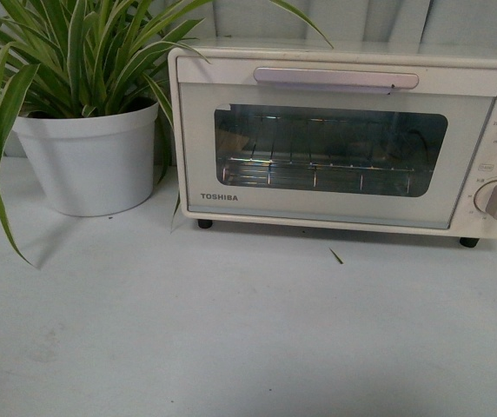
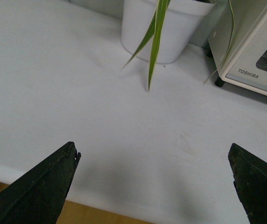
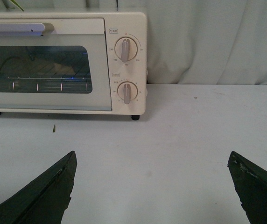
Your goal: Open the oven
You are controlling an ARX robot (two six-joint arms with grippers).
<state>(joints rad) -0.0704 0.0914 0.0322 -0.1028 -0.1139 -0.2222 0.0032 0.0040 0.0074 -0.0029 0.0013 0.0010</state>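
The oven (image 1: pixel 335 139) sits closed on the worktop (image 1: pixel 231 347), with the left gripper (image 2: pixel 153 151) and right gripper (image 3: pixel 152 156) both spread wide and holding nothing.

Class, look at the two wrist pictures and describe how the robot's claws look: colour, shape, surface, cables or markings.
The left claw has two matte black fingers, each a wedge tapering to a point, with rough, chipped tips. The right claw looks the same, its edges scuffed. No cables or markings show; the front view shows neither arm.
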